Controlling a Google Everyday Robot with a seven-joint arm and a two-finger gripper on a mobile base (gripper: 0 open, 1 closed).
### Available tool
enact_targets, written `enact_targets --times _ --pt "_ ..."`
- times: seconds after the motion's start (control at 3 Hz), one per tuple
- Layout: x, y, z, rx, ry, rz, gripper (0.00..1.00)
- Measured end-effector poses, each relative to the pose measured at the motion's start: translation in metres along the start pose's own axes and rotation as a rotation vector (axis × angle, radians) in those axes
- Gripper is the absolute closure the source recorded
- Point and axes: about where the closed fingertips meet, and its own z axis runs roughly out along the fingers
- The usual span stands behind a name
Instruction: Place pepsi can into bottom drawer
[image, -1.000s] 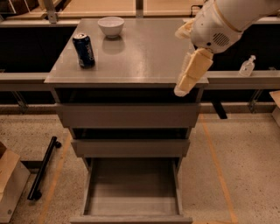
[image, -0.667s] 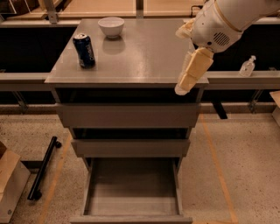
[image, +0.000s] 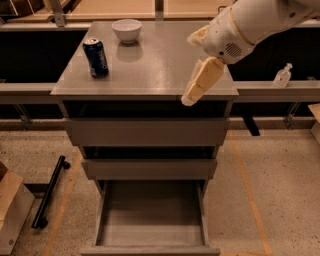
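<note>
The can (image: 96, 57) stands upright in the upper left of the frame, on the left part of the surface (image: 160, 67), near its front-left corner. The bowl (image: 126, 29) sits behind it and a little to the right, apart from it. Nothing crowds the can on its sides.

The end effector (image: 191, 96) hangs in the upper right of the frame, over the front-right edge of the surface, pointing down and to the left, well apart from the can. It carries nothing. It is released, not clenched.

The bottom drawer (image: 150, 222) is pulled out at the lower centre of the frame and looks bare inside. The two drawers above it are pushed in further.

Judging by its look, the can is a thin metal cylinder: stiff enough for a firm pinch, but smooth and somewhat slippery, and likely to dent if squeezed hard. Whether it is full or empty cannot be seen. If empty it will be light and will tip easily when nudged. The best hold is probably across the body at mid-height, taken from the side or from above, with the jaws square to the curved wall so it does not roll out. The silver rim at the top is a poorer hold.
</note>
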Motion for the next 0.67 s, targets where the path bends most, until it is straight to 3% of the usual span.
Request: enact_targets --times 0.67 --pt "-0.048 -0.081 0.088 -0.01 -0.213 -0.026 0.0"
